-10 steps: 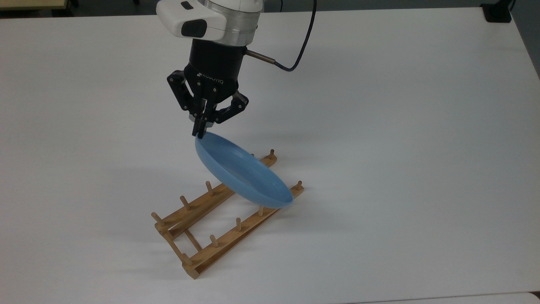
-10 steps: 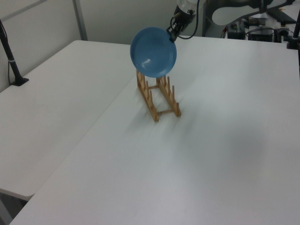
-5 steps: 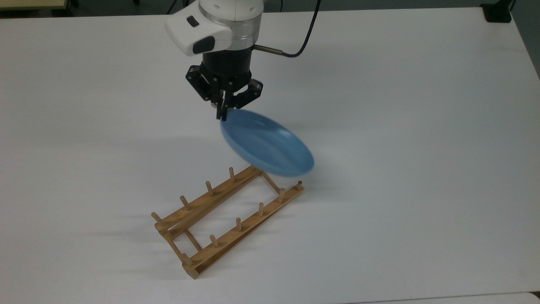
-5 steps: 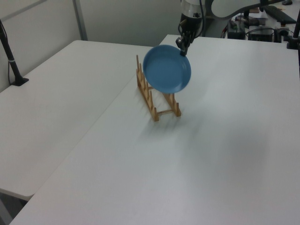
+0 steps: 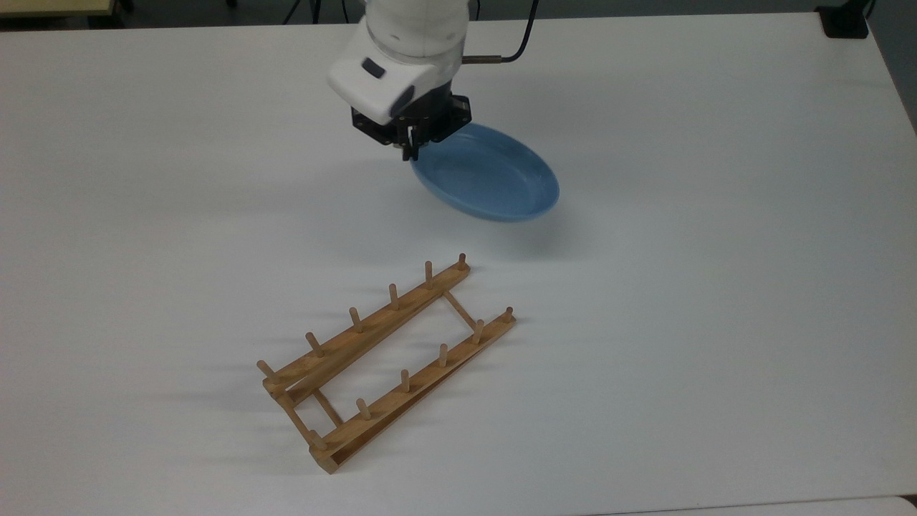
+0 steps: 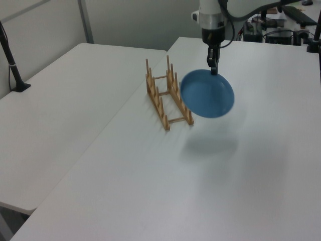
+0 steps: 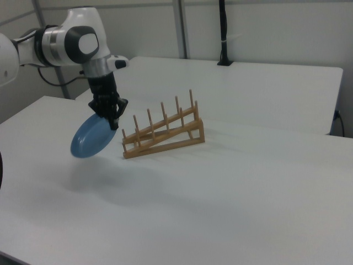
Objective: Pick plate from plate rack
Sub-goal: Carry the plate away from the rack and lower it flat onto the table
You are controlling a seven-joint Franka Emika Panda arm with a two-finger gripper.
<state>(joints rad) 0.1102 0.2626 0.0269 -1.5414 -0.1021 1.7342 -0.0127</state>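
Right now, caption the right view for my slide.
Tool holds the blue plate by its rim, clear of the wooden rack.

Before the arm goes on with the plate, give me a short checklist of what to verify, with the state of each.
1. Tool shut on the plate at its rim: ok.
2. Plate fully out of the rack, no contact with the pegs: ok, a clear gap shows in the top view.
3. Plate off the table, with its shadow lying apart below it in the left view: ok.
4. Rack upright and flat on the table: ok.
5. Grip firm enough for a plate hanging tilted from one edge: cannot tell.
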